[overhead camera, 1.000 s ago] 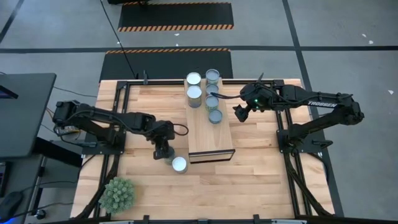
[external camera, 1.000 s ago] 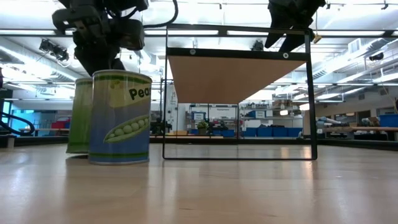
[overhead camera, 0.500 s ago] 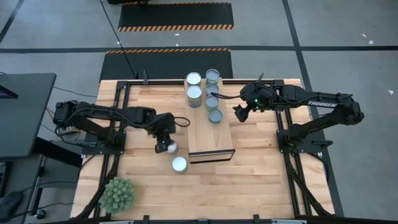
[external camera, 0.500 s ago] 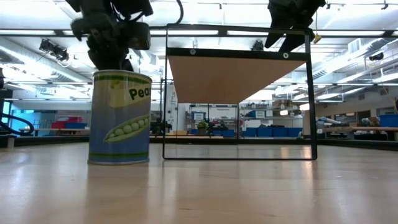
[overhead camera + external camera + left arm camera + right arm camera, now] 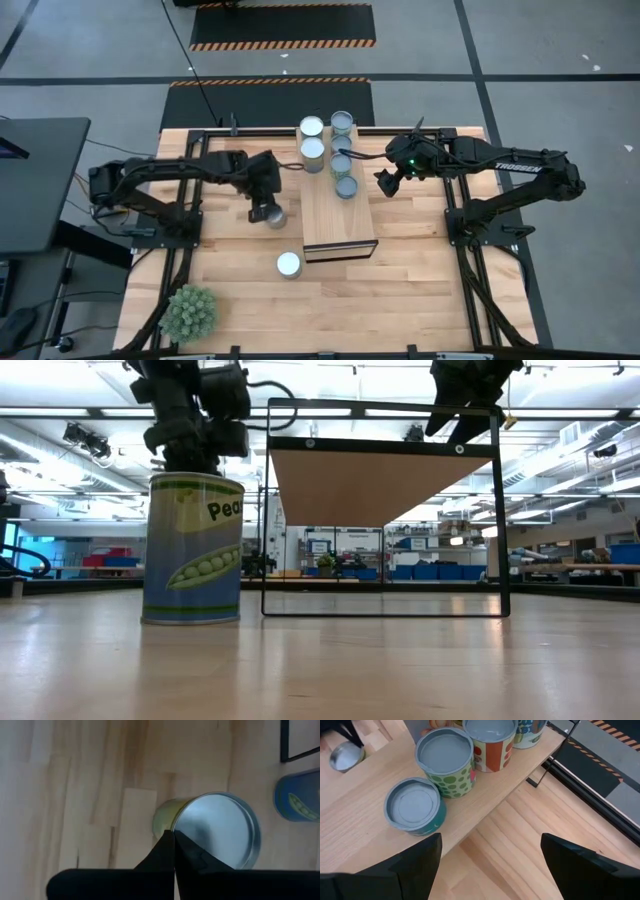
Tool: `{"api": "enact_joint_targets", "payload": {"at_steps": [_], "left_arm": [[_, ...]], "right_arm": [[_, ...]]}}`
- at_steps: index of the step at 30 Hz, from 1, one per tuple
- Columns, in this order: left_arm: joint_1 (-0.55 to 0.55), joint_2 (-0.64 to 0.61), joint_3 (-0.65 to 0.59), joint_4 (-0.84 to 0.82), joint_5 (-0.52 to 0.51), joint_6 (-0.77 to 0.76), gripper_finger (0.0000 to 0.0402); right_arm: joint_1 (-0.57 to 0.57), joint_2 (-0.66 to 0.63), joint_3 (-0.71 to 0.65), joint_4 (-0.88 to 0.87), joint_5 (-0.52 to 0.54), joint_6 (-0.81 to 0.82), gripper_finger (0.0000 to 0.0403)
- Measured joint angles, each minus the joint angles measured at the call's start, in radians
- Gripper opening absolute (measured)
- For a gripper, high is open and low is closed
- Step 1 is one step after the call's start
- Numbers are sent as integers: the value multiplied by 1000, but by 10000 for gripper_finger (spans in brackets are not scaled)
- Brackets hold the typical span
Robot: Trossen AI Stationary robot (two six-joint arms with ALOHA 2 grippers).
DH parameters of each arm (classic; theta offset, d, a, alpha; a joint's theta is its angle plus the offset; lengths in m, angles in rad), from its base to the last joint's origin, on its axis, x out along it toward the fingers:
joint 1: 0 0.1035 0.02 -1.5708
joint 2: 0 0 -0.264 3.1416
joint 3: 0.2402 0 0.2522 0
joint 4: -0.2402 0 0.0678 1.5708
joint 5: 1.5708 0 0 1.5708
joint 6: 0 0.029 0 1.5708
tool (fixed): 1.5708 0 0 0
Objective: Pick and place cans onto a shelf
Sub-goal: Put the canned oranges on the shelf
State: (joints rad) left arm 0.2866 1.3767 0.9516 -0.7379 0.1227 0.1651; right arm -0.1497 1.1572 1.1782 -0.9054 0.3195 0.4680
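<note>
Wooden desk (image 5: 420,270) under both arms carries the shelf (image 5: 340,225) at its middle. Your left hand (image 5: 266,213), lifted, is closed on a can (image 5: 275,216) gripped at its rim, long axis upright, just beside the shelf's left edge. Six cans (image 5: 346,187) crowd the far end; the near half lies bare, so you have room there. One can (image 5: 288,264) waits on the desk. Your right hand (image 5: 385,180), open, hovers beside the shelf's right edge.
</note>
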Motion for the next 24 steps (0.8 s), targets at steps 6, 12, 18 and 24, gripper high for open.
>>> {"api": "enact_joint_targets", "payload": {"at_steps": [6, 12, 18, 24], "left_arm": [[38, 12, 0, 0, 38, 30, 8], [37, 12, 0, 5, 40, 25, 71], [37, 12, 5, 0, 9, -47, 129], [38, 11, 90, -63, 32, -75, 201]], "right_arm": [[0, 0, 0, 0, -7, 0, 347], [0, 0, 0, 12, -8, 0, 347], [0, 0, 0, 36, -8, 0, 347], [0, 0, 0, 46, -9, -18, 347]]}}
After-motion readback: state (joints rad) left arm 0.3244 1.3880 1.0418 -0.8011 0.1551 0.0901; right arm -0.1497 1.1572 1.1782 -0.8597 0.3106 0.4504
